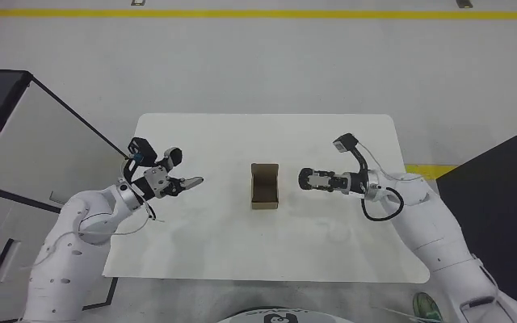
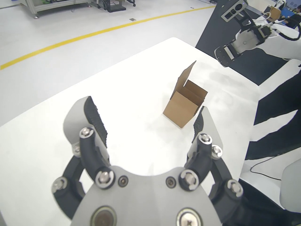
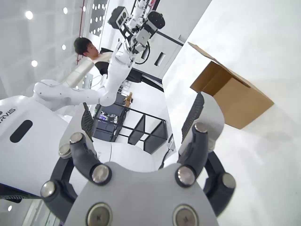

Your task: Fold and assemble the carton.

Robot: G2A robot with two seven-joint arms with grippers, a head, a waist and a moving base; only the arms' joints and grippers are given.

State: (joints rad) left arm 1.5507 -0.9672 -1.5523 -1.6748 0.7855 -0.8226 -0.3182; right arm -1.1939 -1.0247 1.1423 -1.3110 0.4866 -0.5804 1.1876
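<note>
The left fingers (image 2: pixel 94 116) are spread and released above the white surface (image 1: pixel 202 137). The right fingers (image 3: pixel 196 114) are released too. Between them, nearer the right ones and touching neither, stands the brown carton (image 1: pixel 264 186), top open, one flap upright. Both arms point toward it.

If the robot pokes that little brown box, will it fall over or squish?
Probably slides or tips: the carton looks empty, so likely light. Its thin cardboard walls and upright open flap would likely bend if squeezed.
</note>
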